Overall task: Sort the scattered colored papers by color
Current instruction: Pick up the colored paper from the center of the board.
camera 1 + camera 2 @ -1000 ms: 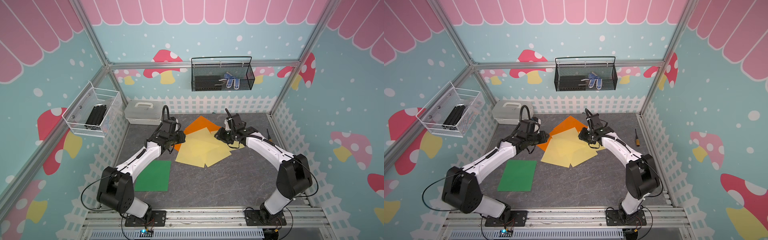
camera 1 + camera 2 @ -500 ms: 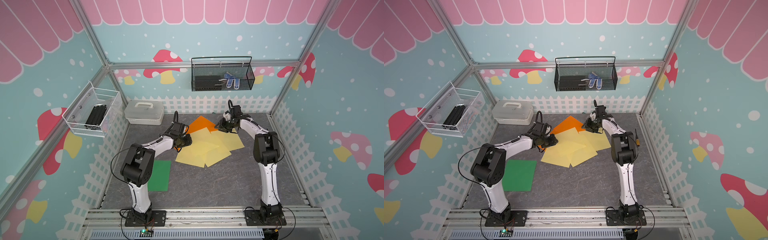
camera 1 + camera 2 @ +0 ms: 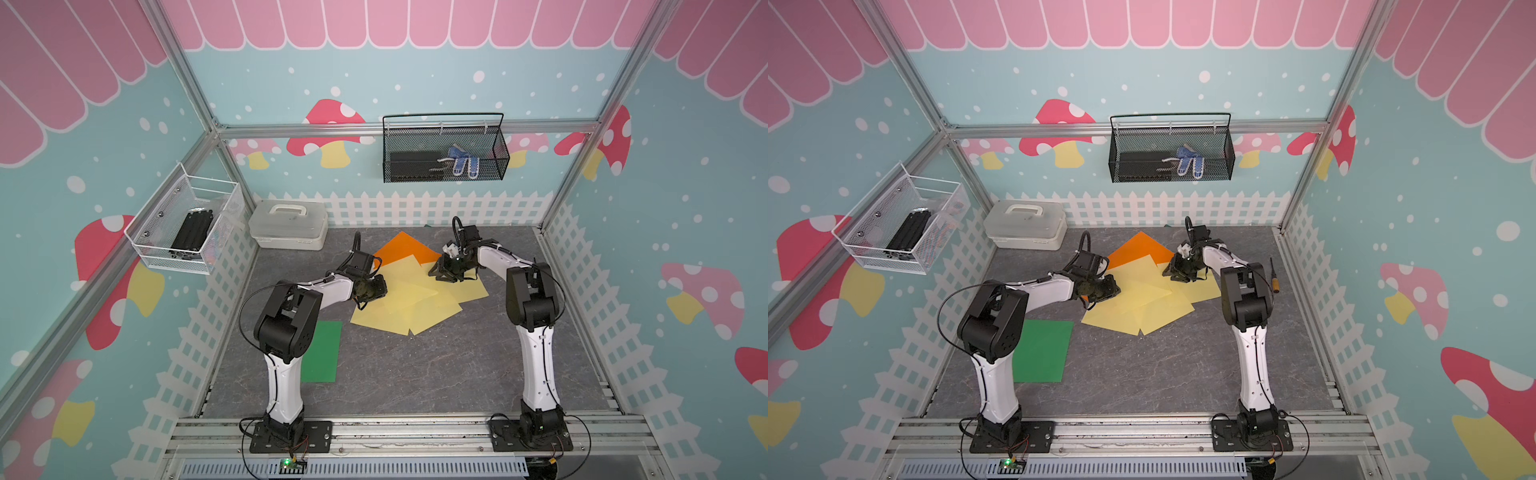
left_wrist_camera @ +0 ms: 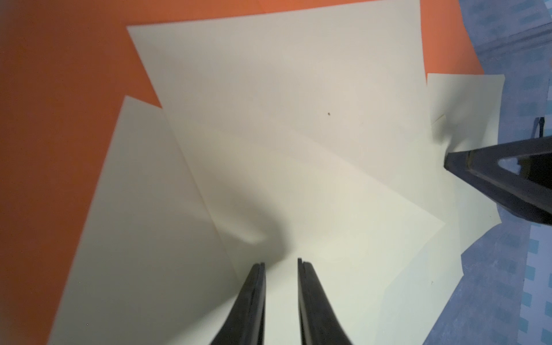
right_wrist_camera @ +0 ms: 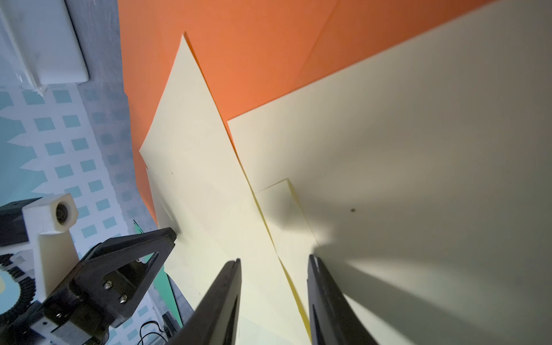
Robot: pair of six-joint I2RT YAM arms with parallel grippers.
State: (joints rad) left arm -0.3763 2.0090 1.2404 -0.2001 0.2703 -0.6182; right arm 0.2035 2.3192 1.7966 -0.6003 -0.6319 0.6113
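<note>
Yellow papers [image 3: 419, 299] lie fanned mid-frame in both top views, overlapping the orange paper [image 3: 401, 251] behind. The green paper [image 3: 322, 353] lies alone, lower left on the surface [image 3: 415, 374]. Both arms' elbows are lowered compared with a second ago.

Left wrist: left end effector [image 4: 280, 264] has narrowed to a slim gap, tips on yellow, gripping nothing.

Right wrist: right end effector [image 5: 273, 260] is wider apart, straddling a yellow edge, empty.

Probably the yellow gets separated from the orange next.

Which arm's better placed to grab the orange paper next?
Left, probably: bare orange paper lies close beside the left gripper. The right gripper sits over yellow papers, with orange farther ahead.
</note>
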